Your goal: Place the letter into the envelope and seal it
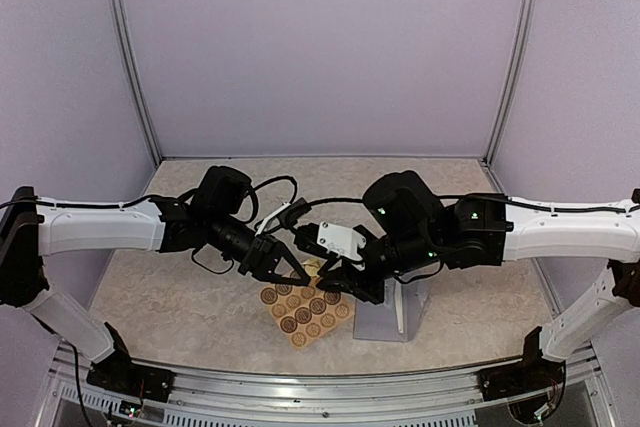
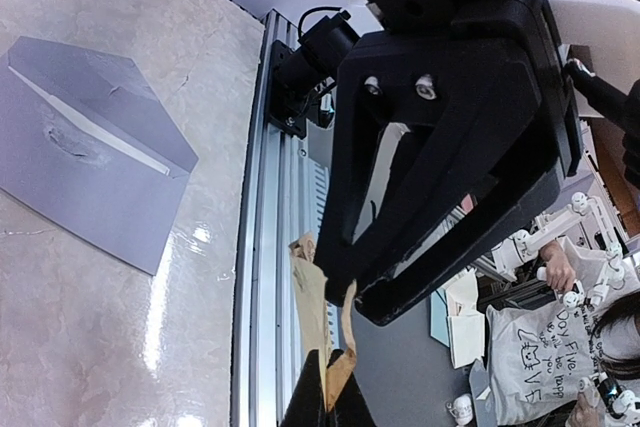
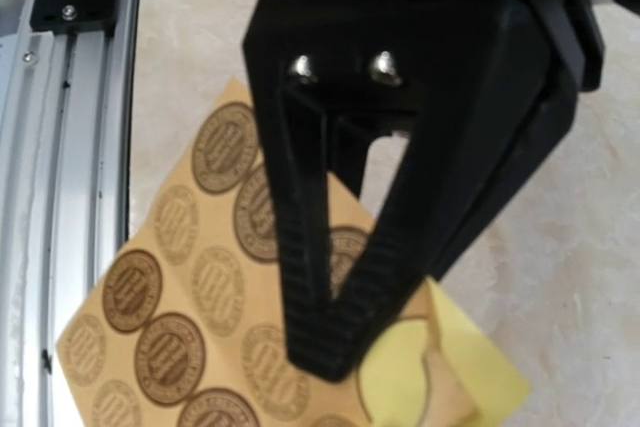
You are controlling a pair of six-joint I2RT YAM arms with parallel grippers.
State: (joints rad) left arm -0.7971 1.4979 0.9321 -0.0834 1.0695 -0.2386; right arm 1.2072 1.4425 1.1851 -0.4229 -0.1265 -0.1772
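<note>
Nearest us hung the sticker sheet (image 1: 307, 314) above the table (image 1: 180, 297), and just right of it lay the envelope (image 1: 388, 319), flat under the right arm. Beyond, the left gripper (image 2: 338, 292) was clamped on the sheet's far edge. Beside it, the right gripper (image 3: 325, 352) had its fingertips over the sheet; what, if anything, they pinched we could not tell.
</note>
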